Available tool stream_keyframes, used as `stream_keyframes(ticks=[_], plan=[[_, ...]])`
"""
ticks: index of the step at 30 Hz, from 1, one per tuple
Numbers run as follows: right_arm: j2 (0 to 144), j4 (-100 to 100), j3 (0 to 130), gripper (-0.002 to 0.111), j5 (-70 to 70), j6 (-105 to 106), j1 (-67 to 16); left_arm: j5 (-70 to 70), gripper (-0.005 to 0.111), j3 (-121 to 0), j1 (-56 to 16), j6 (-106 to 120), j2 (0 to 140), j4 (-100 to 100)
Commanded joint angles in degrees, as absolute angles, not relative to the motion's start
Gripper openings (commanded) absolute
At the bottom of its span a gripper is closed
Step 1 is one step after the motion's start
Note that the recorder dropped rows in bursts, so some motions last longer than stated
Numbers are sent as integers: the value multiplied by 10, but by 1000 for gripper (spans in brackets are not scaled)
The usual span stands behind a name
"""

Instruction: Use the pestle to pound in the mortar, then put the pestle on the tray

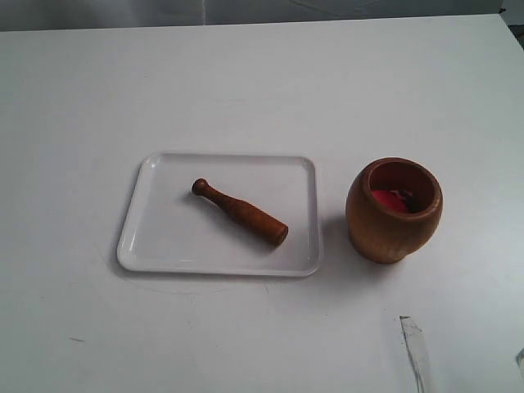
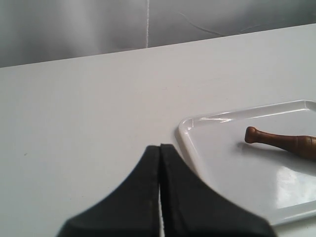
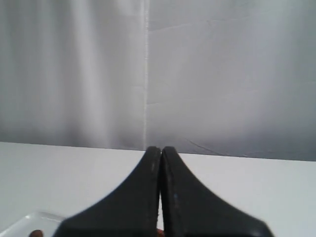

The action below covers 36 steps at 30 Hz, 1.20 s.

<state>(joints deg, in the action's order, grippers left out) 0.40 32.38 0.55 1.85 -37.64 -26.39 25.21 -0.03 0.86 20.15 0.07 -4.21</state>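
The reddish-brown pestle (image 1: 240, 212) lies flat on the white tray (image 1: 155, 254), knob end toward the back left, thick end toward the front right. To the tray's right stands the brown mortar (image 1: 394, 211), upright, with something red inside. Neither gripper shows in the exterior view. My left gripper (image 2: 160, 146) is shut and empty, hovering off the tray's (image 2: 187, 133) corner, with the pestle's (image 2: 281, 142) handle in sight. My right gripper (image 3: 160, 148) is shut and empty, pointing at the back wall; a tray corner (image 3: 29, 219) peeks below it.
White tabletop (image 1: 246, 90) all around, ending at a grey wall behind. A clear plastic strip (image 1: 414, 348) lies near the front right edge.
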Motion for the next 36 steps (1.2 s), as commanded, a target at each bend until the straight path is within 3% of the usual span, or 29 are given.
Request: stream_keyframes(ticks=[1, 12, 18, 20, 25, 36], plan=[[0, 311, 0, 0, 0, -376, -205, 250, 0, 0, 4, 197, 0, -38], [0, 297, 0, 0, -11, -327, -200, 250, 0, 0, 4, 197, 0, -38], [0, -37, 0, 0, -21, 63, -200, 250, 0, 0, 4, 197, 0, -38], [0, -66, 0, 0, -38, 121, -200, 250, 0, 0, 4, 197, 0, -38], [0, -38, 0, 0, -63, 127, -190, 250, 0, 0, 4, 197, 0, -38], [0, -25, 0, 0, -102, 84, -57, 250, 0, 0, 4, 197, 0, -38]])
